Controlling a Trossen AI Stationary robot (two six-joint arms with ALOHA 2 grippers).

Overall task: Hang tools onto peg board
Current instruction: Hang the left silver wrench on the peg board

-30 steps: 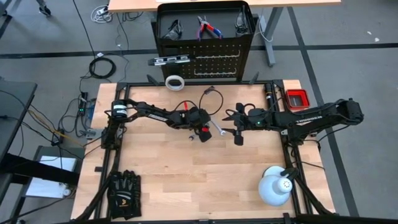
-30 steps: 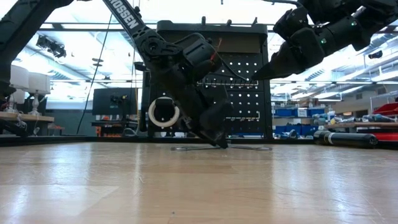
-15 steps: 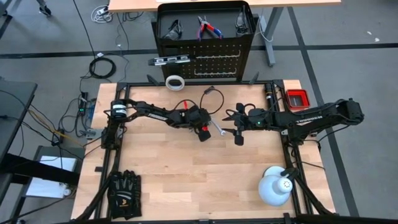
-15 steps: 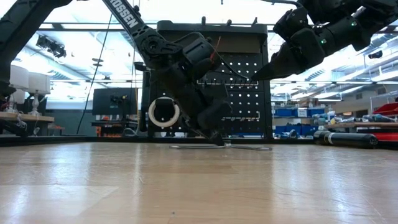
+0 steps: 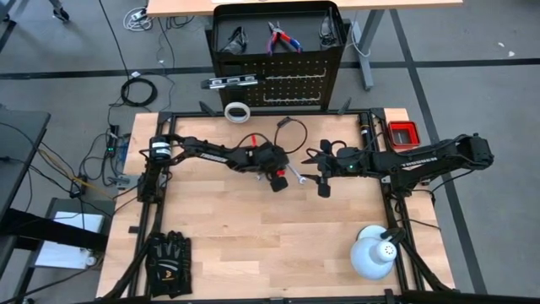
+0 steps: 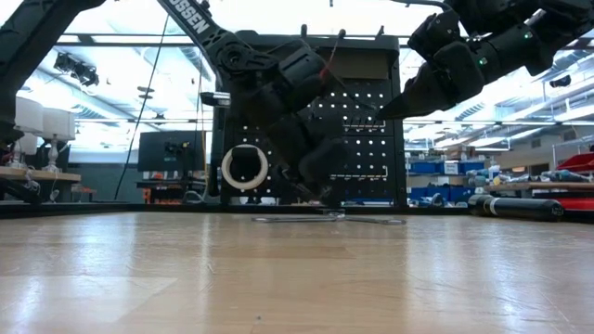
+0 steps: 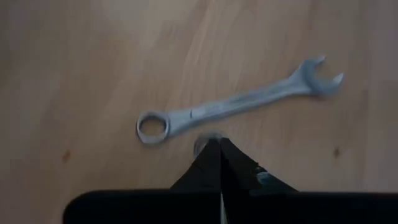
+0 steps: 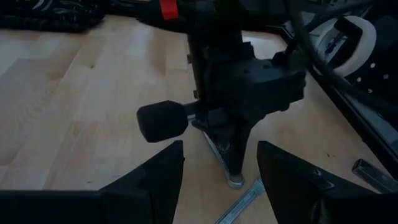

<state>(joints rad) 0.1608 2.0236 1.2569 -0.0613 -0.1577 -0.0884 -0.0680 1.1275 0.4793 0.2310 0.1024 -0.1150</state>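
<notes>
A silver wrench (image 7: pixel 236 102) lies flat on the wooden table just in front of my left gripper (image 7: pixel 219 146), which is shut and points steeply down near the table's middle (image 5: pixel 283 177). A small round silver end (image 7: pixel 208 139) shows at its fingertips; it looks like a second, smaller wrench. My right gripper (image 8: pixel 221 186) hovers open a short way to the right (image 5: pixel 319 173), facing the left one. The peg board (image 5: pixel 291 89) stands beyond the far edge. A white tape roll (image 5: pixel 238 111) and a dark level (image 5: pixel 232 81) hang on it, and red-handled pliers (image 5: pixel 283 38) and glasses (image 5: pixel 234 38) lie in its top tray. My left gripper pinches a thin silver piece between its two fingers, nearly level and low over the table. The piece runs away to the left under the fingers (image 8: pixel 219 148), and its ring end (image 8: pixel 235 182) sticks out below the tips, at or just above the table. The fingers hide where they meet it.
Black gloves (image 5: pixel 169 260) lie at the near left corner and a white dome lamp (image 5: pixel 374 253) at the near right. A small red box (image 5: pixel 402 133) sits at the far right. A black frame (image 5: pixel 160 211) runs round the table's edges. Bare wood lies toward the near edge.
My left gripper has shut, with its tips down at the table beside the lying wrench. It has then risen a little, so its tips now stand just above the wood. The lying wrench has stayed where it was.
</notes>
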